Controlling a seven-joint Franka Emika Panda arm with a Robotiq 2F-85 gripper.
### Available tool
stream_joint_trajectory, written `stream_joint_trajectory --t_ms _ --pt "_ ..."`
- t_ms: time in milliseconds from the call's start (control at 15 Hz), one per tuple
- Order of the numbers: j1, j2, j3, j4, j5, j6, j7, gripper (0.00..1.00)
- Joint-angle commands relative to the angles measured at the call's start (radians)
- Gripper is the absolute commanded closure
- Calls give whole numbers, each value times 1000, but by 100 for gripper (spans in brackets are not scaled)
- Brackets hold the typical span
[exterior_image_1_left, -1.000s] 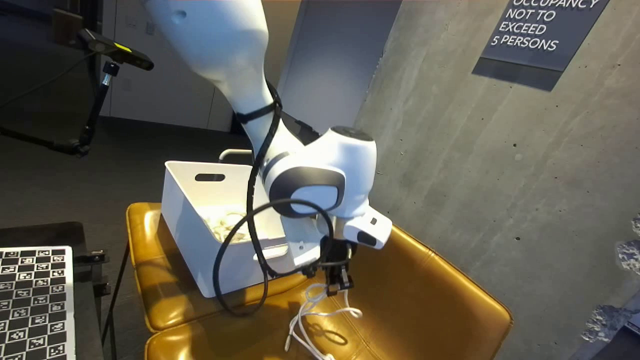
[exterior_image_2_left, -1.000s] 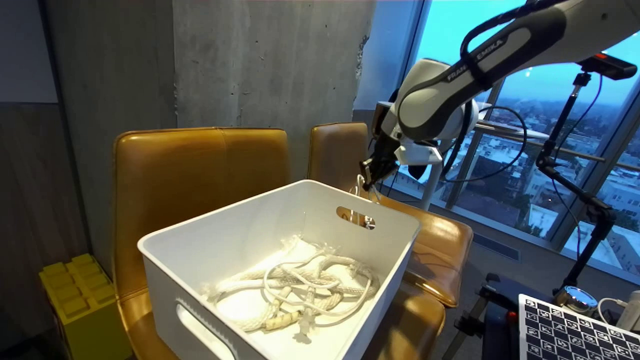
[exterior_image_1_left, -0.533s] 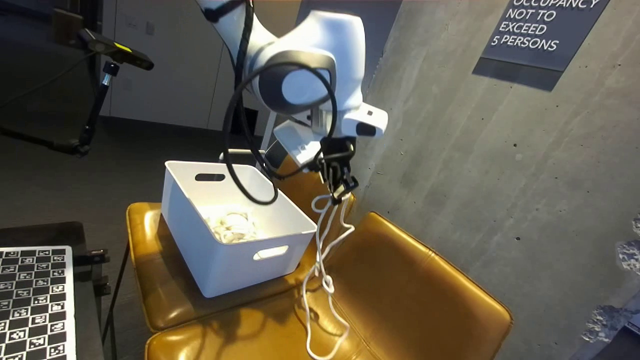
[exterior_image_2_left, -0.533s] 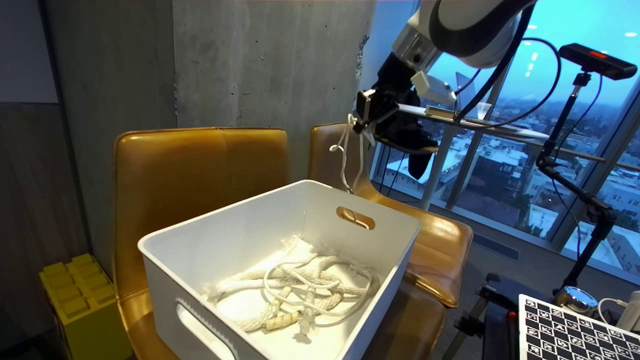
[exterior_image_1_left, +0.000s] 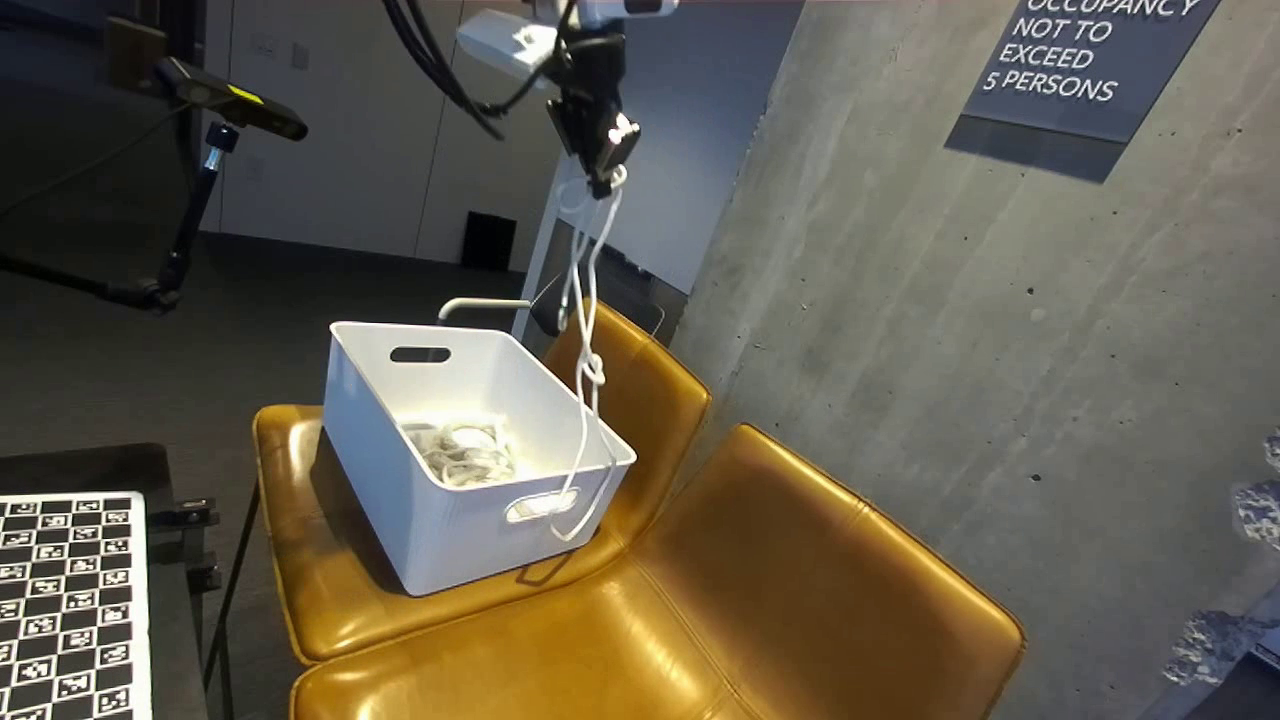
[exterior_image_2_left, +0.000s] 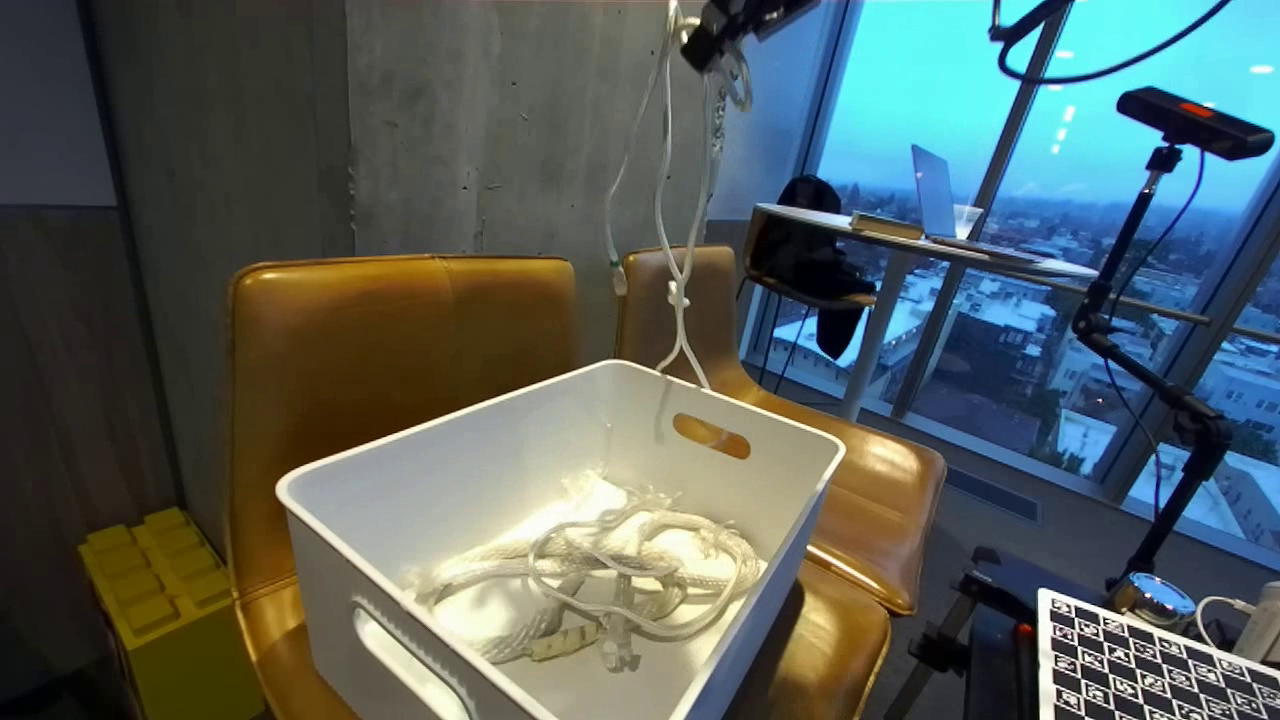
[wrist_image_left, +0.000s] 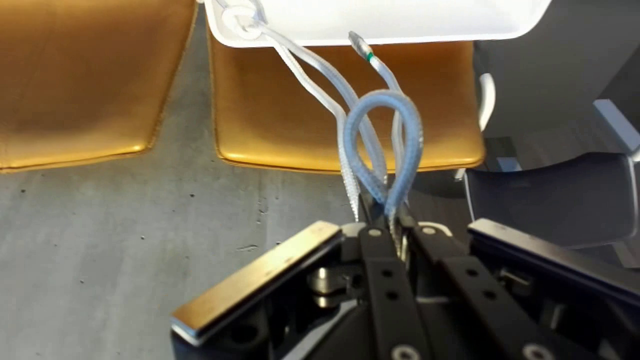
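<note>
A white cord (exterior_image_1_left: 592, 368) hangs from my gripper (exterior_image_1_left: 604, 182), which is shut on it high above the chairs. In the wrist view the gripper (wrist_image_left: 387, 207) pinches the cord (wrist_image_left: 416, 140), and a small loop of it sticks up past the fingertips. A knot ties the strands midway down, and one free end carries a green mark. The lowest loop hangs just outside the end wall of a white bin (exterior_image_1_left: 430, 550), by its handle slot. Inside the bin (exterior_image_2_left: 400, 560) lies a tangle of white ropes (exterior_image_2_left: 690, 525).
The bin stands on a tan leather chair (exterior_image_1_left: 290, 480), beside another chair (exterior_image_1_left: 840, 560). A concrete wall (exterior_image_1_left: 960, 330) rises behind them. A camera stand (exterior_image_2_left: 1140, 200) and a patterned board (exterior_image_2_left: 1160, 650) are nearby. A yellow box (exterior_image_2_left: 160, 610) sits on the floor.
My gripper has risen from near the chair seat, lifting the cord off it, and has moved over toward the bin. The bin and its ropes stay put.
</note>
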Motion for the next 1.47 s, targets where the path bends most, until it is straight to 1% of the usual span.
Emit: stream_joint_trajectory --t_ms 0,133,267,400,467,733,1067,1400 --pt "50 -101 73 22 -85 -118 116 98" --pt "77 -133 131 62 -123 -193 192 98" --pt "100 -137 190 117 -158 -265 266 98" --pt "109 -131 222 139 -175 -300 297 98" --pt "106 -127 230 130 -187 -307 308 98" --pt "81 -87 197 81 -178 -319 292 98" --pt "47 7 133 108 -163 -331 274 98" --pt "41 72 90 114 -142 -342 257 98"
